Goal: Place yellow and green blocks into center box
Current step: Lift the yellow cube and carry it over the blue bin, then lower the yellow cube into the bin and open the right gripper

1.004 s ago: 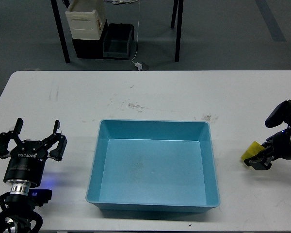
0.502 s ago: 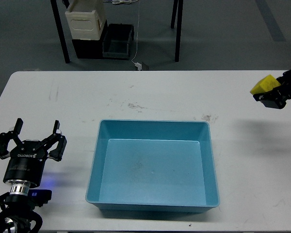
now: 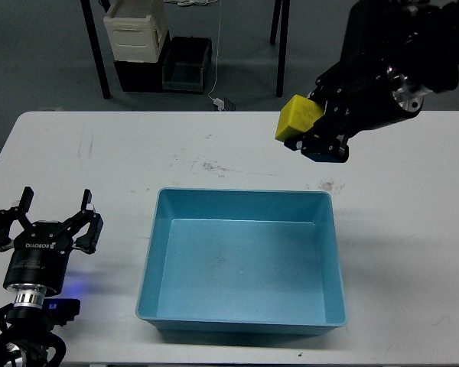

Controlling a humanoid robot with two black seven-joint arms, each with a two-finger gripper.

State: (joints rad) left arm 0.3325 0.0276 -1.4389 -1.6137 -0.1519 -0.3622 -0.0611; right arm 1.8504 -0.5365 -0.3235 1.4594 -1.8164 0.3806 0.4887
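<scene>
My right gripper (image 3: 310, 138) is shut on a yellow block (image 3: 297, 120) and holds it in the air beyond the far right part of the blue box (image 3: 242, 325). The box stands at the table's middle and holds nothing. My left gripper (image 3: 49, 215) is open and empty, near the table's front left edge, left of the box. No green block shows in this view.
The white table (image 3: 122, 153) carries scuff marks behind the box. Beyond the table, on the floor, stand a black crate (image 3: 185, 65) and a cream container (image 3: 135, 30) between black stand legs.
My right arm has carried the yellow block up from the table's right edge and leftward, to a spot above the box's far right corner. The left arm has barely moved.
</scene>
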